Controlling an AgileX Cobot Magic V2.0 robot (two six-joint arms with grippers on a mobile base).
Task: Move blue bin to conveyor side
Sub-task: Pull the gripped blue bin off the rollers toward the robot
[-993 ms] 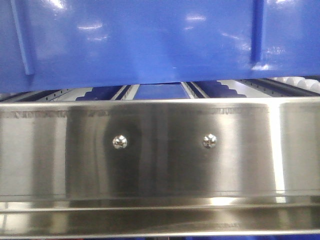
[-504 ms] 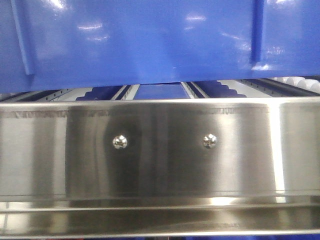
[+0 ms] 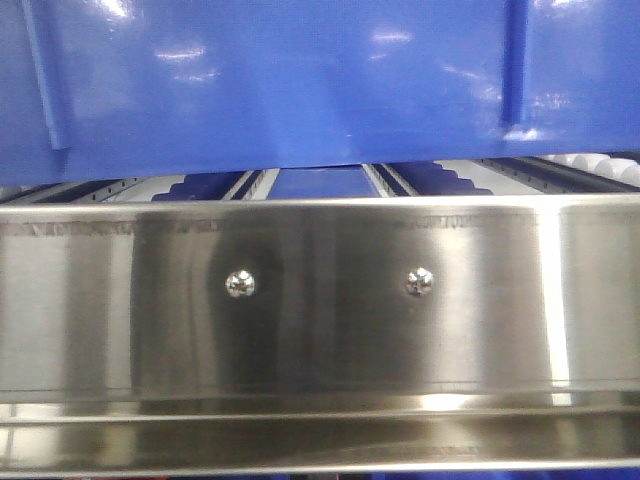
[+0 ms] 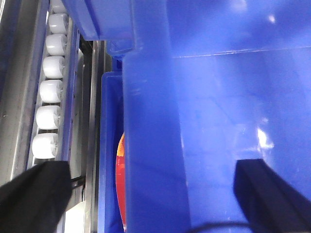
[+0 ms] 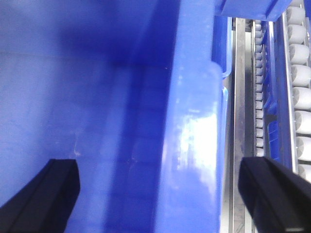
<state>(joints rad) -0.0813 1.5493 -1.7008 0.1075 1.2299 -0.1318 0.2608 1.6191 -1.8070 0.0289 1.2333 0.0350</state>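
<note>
Plainly, both hands are set up for a two-sided lift of the blue bin (image 3: 300,90). The left hand (image 4: 150,167) hangs wide open astride the bin's thick rim (image 4: 150,97), one black finger (image 4: 34,194) outside the wall and the other down inside the bin. Neither finger touches the plastic. The right hand (image 5: 158,165) mirrors it on the opposite wall, also spread wide, with its inner finger (image 5: 43,194) over the bin floor and its outer one beside the roller track. Straddling the rim this way lets each hand close across a stiff, doubled edge and not the thin, flexing wall. As a judgement, the grasp is not yet made.

The bin is glossy moulded plastic, smooth enough to throw hard highlights, with slim vertical ribs on its outer face. That sheen suggests a slippery hold, so a square pinch on the rim would matter. Just outside the left hand's outer finger runs a line of white cylindrical rollers (image 4: 51,73). Between them and the rim sits a lower blue bin (image 4: 109,145) with something orange (image 4: 120,184) in it (too little shows to name it). Rollers (image 5: 301,97) also flank the right hand's outer side. In the front view, a brushed stainless rail (image 3: 320,350) with two rivets (image 3: 239,284) crosses below the bin. The conveyor itself shows in every view.
</note>
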